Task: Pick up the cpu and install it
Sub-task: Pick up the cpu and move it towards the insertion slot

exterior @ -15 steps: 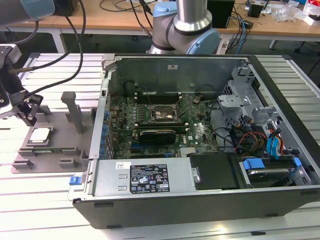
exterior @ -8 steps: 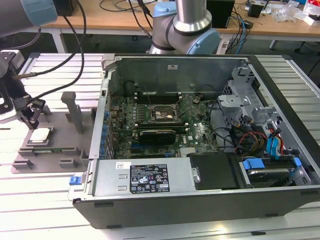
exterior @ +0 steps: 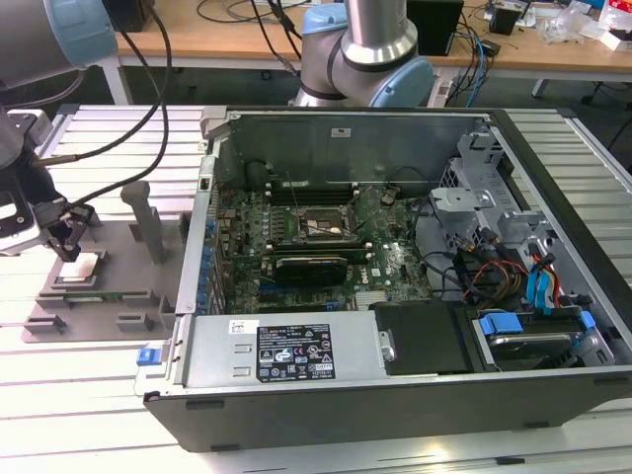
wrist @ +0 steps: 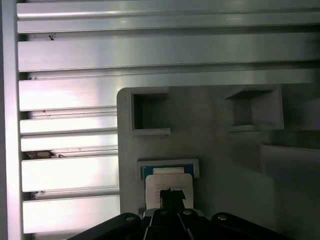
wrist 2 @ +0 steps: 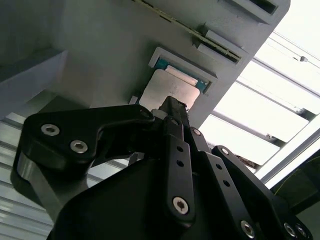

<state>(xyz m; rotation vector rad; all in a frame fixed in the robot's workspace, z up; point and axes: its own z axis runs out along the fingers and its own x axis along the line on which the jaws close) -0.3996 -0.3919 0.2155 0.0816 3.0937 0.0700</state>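
In the exterior view, the gripper (exterior: 66,247) hangs at the exterior view's left over a grey fixture (exterior: 123,242) on the slatted worktop (exterior: 99,395). The cpu (exterior: 84,265) lies flat in a pocket of that fixture, just below the jaws and slightly to their right. The open computer case (exterior: 395,395) is well apart to the exterior view's right, and its black socket (exterior: 316,225) has no chip in it.

In the second wrist view, the jaws look drawn together into one narrow tip. That tip of the gripper (wrist 2: 172,106) is at the near edge of the cpu (wrist 2: 162,90), whose silvery plate faces up in its pocket.

In the first wrist view, the gripper (wrist: 170,196) overlaps the cpu (wrist: 169,181) from straight above. I judge the chip seated, not lifted.
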